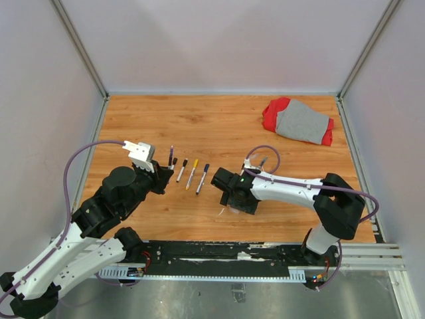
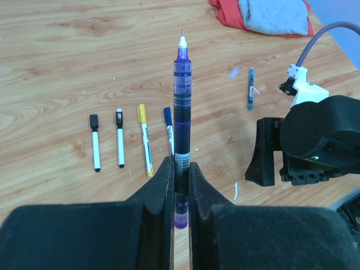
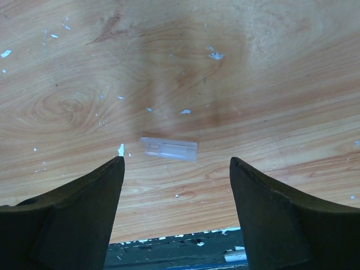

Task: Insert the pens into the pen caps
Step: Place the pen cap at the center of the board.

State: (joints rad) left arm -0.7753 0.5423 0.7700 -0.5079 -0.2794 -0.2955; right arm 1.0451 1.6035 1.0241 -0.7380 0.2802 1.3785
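Left gripper [image 2: 181,166] clamps purple pen [image 2: 181,101]; right gripper [image 3: 176,162] wide.

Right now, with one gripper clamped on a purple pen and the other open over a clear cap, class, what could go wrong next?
1. The clear cap lies flat on the table between the open fingers of the right gripper; closing could flick it away or pinch it askew.
2. The left gripper holds the purple pen near its back end, so its long, bare-tipped front may tilt or slip when pressed into a cap.
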